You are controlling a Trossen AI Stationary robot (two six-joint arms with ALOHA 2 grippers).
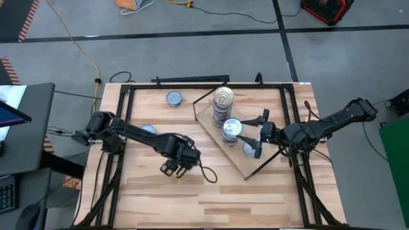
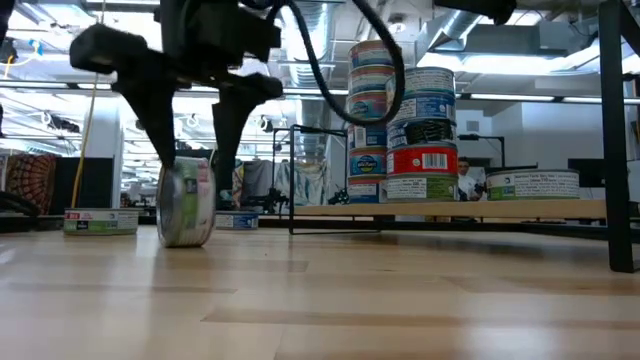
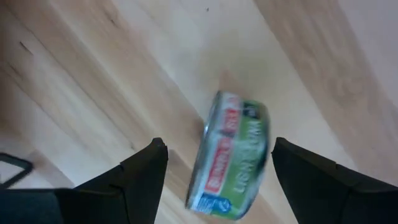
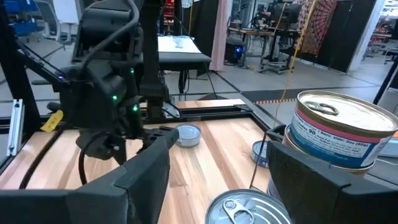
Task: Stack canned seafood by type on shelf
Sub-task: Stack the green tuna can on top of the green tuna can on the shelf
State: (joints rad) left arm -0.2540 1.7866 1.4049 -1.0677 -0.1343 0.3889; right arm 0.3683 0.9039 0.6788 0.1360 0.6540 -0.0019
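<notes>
Canned seafood, 1 green-labelled tin [image 3: 235, 155]: we find it on edge on the bare tabletop [image 1: 217, 198], between the spread fingers of the left gripper [image 1: 171, 168], touching neither; jaws open, nothing held.
Shelf [image 1: 220, 137]: at 2 o'clock from that tin, set askew. We count 2 stacks on it, the taller [image 1: 223, 102] toward 12 o'clock, the shorter [image 1: 232, 130] beside it, and 1 single tin [image 2: 532, 184] lying flat.
Right gripper [image 1: 259, 134]: at the shelf's 3 o'clock edge, jaws apart, empty.
Loose tins: 1 [image 1: 174, 98] near the table's far edge, 1 [image 1: 147, 129] by the left arm.
</notes>
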